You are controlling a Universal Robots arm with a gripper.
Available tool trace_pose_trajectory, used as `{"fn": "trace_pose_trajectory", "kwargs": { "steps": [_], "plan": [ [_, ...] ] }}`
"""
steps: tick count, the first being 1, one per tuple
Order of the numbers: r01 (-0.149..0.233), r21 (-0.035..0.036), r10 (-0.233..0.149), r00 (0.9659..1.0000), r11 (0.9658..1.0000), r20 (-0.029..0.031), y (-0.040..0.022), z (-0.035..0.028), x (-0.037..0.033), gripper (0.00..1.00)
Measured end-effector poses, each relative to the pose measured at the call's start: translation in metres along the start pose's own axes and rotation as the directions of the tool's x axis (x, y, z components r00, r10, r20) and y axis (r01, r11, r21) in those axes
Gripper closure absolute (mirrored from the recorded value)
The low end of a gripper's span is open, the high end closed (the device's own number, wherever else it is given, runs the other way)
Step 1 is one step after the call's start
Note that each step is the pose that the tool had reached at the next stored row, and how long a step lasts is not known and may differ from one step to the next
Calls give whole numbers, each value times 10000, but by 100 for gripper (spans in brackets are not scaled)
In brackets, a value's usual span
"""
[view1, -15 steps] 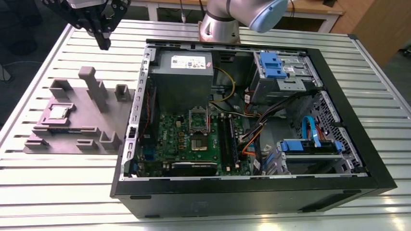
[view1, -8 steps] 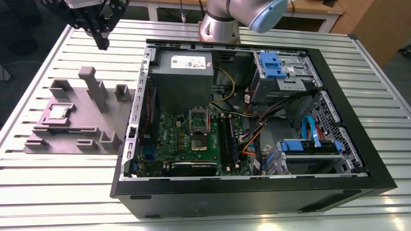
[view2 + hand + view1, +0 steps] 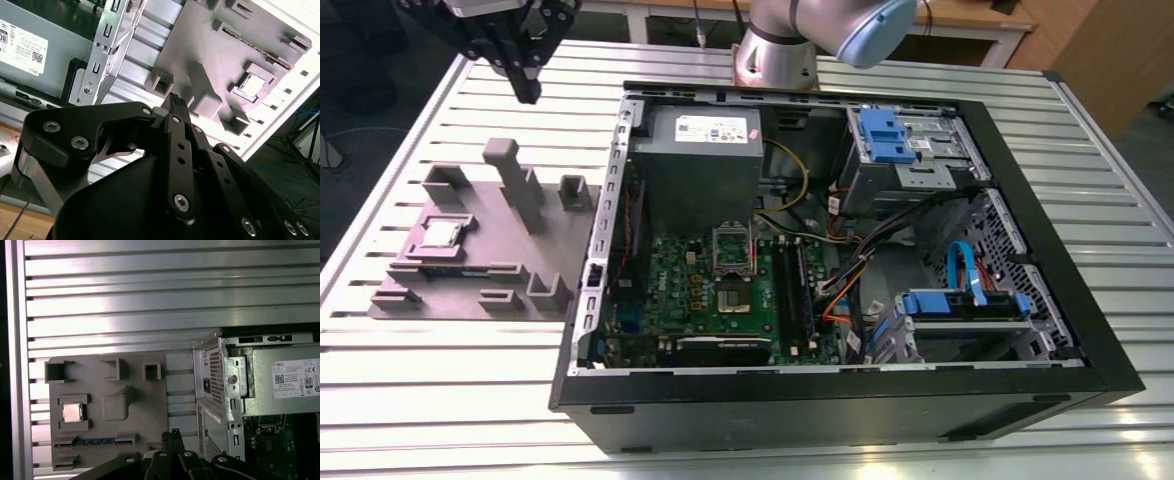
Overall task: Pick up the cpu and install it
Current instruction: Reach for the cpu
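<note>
I'm hovering closed, empty fingers (image 3: 524, 82) well clear of the small silvery-grey square metal cpu (image 3: 443, 233); probably light, stiff and fragile, so best gripped by opposite edges.

The cpu (image 3: 443, 233) is a small flat square chip with a silvery-grey metal top and a thin pale edge. It lies flat, metal face up, seated in a square recess of a grey moulded fixture (image 3: 460, 288), with low raised blocks of that fixture along its sides. The fixture rests on the slatted metal table (image 3: 427, 380), at the exterior view's left of the open computer case (image 3: 854, 400). Nothing touches or covers the chip, and its top catches the light in both wrist views (image 3: 253, 84) (image 3: 72, 413)
</note>
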State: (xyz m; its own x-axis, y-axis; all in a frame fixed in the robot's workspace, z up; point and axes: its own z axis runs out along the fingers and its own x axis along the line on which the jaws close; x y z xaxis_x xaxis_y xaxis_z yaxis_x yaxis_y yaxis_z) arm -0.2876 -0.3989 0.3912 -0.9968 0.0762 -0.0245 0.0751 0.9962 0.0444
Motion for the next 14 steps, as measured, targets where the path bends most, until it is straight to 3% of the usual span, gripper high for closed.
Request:
{"fn": "trace_pose_trajectory", "kwargs": {
  "steps": [14],
  "plan": [
    [0, 0, 0, 10000, 10000, 0, -3, 0, 39, 90]
  ]
}}
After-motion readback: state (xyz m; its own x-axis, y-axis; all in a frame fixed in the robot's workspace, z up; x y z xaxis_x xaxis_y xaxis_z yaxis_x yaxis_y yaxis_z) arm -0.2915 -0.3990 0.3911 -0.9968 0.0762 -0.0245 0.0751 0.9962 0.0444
